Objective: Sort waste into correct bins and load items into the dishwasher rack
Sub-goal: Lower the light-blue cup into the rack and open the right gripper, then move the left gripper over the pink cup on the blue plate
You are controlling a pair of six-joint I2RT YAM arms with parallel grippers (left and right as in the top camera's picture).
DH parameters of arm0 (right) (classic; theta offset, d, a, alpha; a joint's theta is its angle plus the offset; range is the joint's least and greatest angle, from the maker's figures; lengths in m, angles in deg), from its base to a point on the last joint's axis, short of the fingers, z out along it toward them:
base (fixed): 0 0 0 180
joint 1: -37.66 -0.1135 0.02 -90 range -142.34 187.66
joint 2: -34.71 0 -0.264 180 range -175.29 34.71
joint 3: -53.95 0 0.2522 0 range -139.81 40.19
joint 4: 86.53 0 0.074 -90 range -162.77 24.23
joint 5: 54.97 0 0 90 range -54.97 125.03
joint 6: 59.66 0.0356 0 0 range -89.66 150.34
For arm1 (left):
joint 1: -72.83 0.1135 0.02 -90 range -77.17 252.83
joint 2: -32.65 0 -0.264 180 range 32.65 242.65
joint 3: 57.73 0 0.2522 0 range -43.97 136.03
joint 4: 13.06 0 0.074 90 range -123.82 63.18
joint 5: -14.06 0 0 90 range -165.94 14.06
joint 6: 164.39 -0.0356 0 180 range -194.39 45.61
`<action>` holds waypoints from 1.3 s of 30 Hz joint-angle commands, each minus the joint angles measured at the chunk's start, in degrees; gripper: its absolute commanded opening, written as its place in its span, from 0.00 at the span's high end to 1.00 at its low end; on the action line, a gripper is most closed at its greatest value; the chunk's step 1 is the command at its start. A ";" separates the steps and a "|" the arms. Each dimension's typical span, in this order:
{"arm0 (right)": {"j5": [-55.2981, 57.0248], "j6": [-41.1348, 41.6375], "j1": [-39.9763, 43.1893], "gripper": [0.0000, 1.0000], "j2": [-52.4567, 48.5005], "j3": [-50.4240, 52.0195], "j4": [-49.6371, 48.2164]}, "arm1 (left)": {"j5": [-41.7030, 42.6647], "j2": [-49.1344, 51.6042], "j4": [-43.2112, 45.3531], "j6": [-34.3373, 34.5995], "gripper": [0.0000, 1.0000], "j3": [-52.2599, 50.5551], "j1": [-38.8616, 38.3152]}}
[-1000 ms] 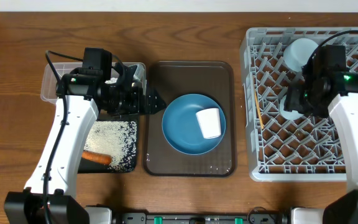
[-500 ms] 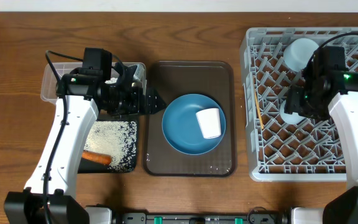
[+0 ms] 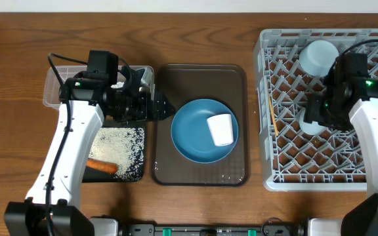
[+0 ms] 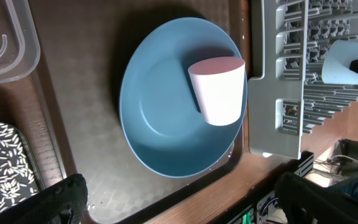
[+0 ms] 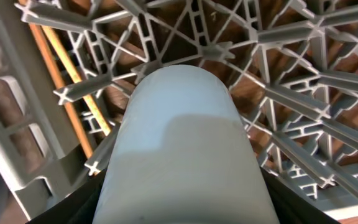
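The large blue plate (image 3: 195,134) lies on the brown tray with the white cup (image 3: 221,129) on its side on top; the left wrist view shows the plate (image 4: 160,118) and cup (image 4: 219,90) too. My left gripper (image 3: 164,107) hangs open over the tray's left edge, short of the plate, with nothing in it (image 4: 188,208). My right gripper (image 3: 315,117) is shut on the light-blue cup (image 5: 185,149), held low over the grey dishwasher rack (image 3: 284,174). A pale-blue bowl (image 3: 318,56) sits upside down in the rack's far part. Chopsticks (image 3: 268,108) lie along its left side.
The black tray (image 3: 133,172) at the left holds rice (image 3: 118,145) and an orange carrot (image 3: 102,166). A clear tub (image 3: 56,88) stands behind it, partly under my left arm. The brown serving tray (image 3: 231,174) sits between the bins and the rack.
My right gripper has shifted slightly toward the near right over the rack with the light-blue cup. The left arm has not moved.
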 commanded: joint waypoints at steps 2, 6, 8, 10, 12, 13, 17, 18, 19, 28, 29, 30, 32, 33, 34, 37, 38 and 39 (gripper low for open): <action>0.50 -0.92 0.87 0.46 -0.11 1.40 -0.59 | -0.66 0.31 -0.02 -0.17 0.01 -0.33 -0.02; 0.52 -0.96 0.90 0.30 -0.11 1.40 -0.55 | -0.66 0.33 -0.02 -0.17 0.01 -0.33 -0.02; 0.52 -0.98 0.90 0.27 -0.11 1.40 -0.35 | -0.66 0.31 -0.02 -0.17 0.01 -0.33 -0.02; 0.52 -1.09 0.90 0.21 -0.11 1.40 -0.15 | -0.66 0.33 -0.02 -0.17 0.01 -0.33 -0.02; 0.52 -1.38 0.90 0.14 -0.11 1.40 -0.02 | -0.66 0.31 -0.02 -0.17 0.01 -0.33 -0.02; 0.52 -1.38 0.90 0.11 -0.11 1.40 0.04 | -0.66 0.33 -0.02 -0.17 0.01 -0.33 -0.02; 0.50 -1.36 0.90 0.08 -0.11 1.40 0.09 | -0.66 0.33 -0.02 -0.17 0.01 -0.33 -0.02; 0.46 -1.36 0.87 0.09 -0.11 1.36 0.11 | -0.66 0.31 -0.02 -0.17 0.01 -0.33 -0.02; 0.20 -1.36 0.90 0.10 -0.11 1.29 0.24 | -0.66 0.33 -0.02 -0.17 0.01 -0.33 -0.02; -4.48 -2.56 0.90 0.18 -0.09 -1.44 3.89 | -0.66 0.31 -0.02 -0.17 0.01 -0.33 -0.02; -6.23 -3.17 0.87 0.19 -0.09 -2.21 4.48 | -0.66 0.33 -0.02 -0.17 0.01 -0.33 -0.02; -8.28 -3.32 0.87 0.19 -0.09 -3.19 5.16 | -0.66 0.31 -0.02 -0.17 0.01 -0.33 -0.02; -10.99 -3.30 0.87 0.18 -0.04 -4.44 5.95 | -0.66 0.33 -0.02 -0.17 0.01 -0.33 -0.02; -12.48 -3.30 0.87 0.16 -0.04 -5.14 6.32 | -0.66 0.31 -0.02 -0.17 0.01 -0.33 -0.02; -13.40 -3.28 0.87 0.14 -0.04 -5.64 6.36 | -0.66 0.31 -0.02 -0.17 0.01 -0.33 -0.02; -13.84 -3.26 0.87 0.01 -0.04 -6.25 6.32 | -0.66 0.31 -0.02 -0.17 0.01 -0.33 -0.02; -13.81 -3.28 0.87 0.01 -0.04 -6.23 6.32 | -0.66 0.31 -0.02 -0.17 0.01 -0.33 -0.02; -13.79 -3.28 0.87 0.01 -0.07 -6.21 6.32 | -0.66 0.31 -0.02 -0.17 0.01 -0.33 -0.02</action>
